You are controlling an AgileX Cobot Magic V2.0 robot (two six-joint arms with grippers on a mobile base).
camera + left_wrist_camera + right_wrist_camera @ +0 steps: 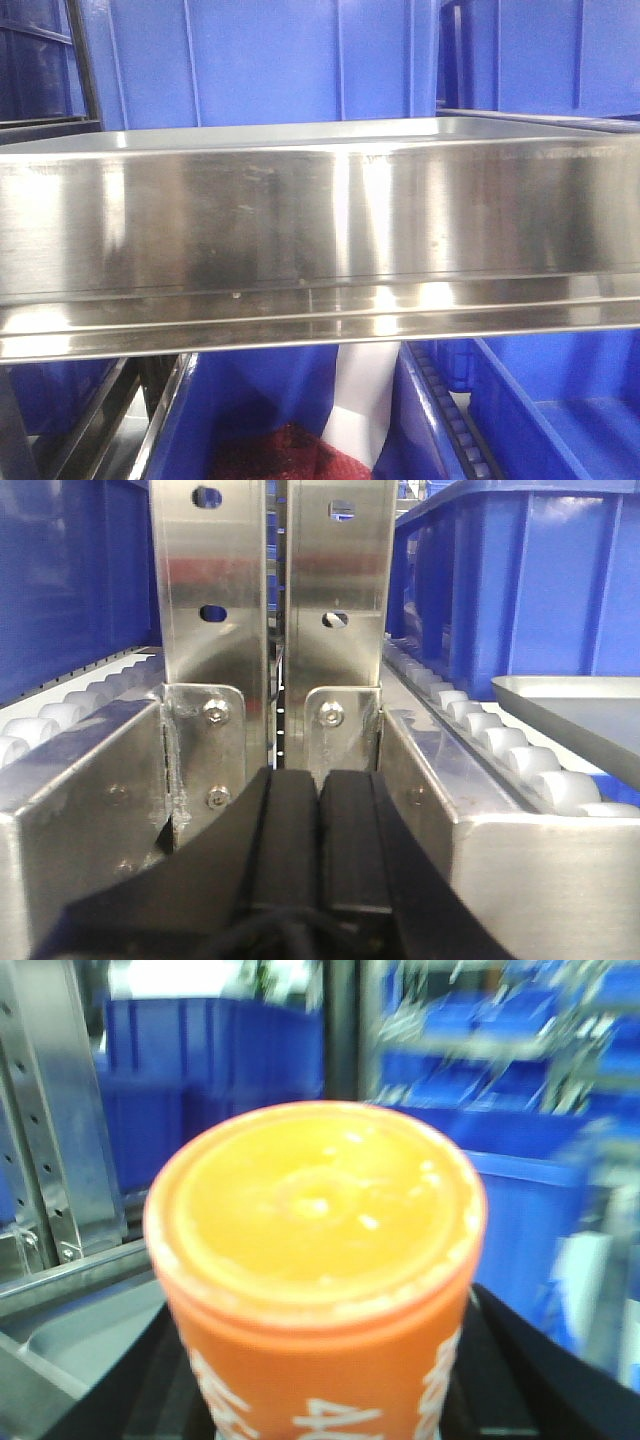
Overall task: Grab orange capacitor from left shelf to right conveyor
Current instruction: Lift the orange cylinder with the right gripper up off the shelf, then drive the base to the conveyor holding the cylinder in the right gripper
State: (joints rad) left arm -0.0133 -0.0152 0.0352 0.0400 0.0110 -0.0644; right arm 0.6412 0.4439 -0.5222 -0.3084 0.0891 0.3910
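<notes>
The orange capacitor (pixel 315 1260) fills the right wrist view, its flat top toward the camera and white print on its side. My right gripper (pixel 315 1400) is shut on it, a black finger on each side (pixel 520 1380). The view is blurred. My left gripper (pixel 318 820) is shut and empty, its black pads pressed together, in front of two steel uprights (pixel 275 600). The left shelf (pixel 320 240) fills the front view with its tall shiny lip; its inside is hidden. The dark conveyor belt is out of view. Neither gripper shows in the front view.
Blue plastic bins stand behind the shelf (pixel 300 60) and below it (pixel 540 410). Roller tracks (pixel 480 730) run on both sides of the left gripper, with a silver tray (pixel 580 705) at the right. A perforated steel post (pixel 50 1130) and a grey tray (pixel 70 1340) lie left of the capacitor.
</notes>
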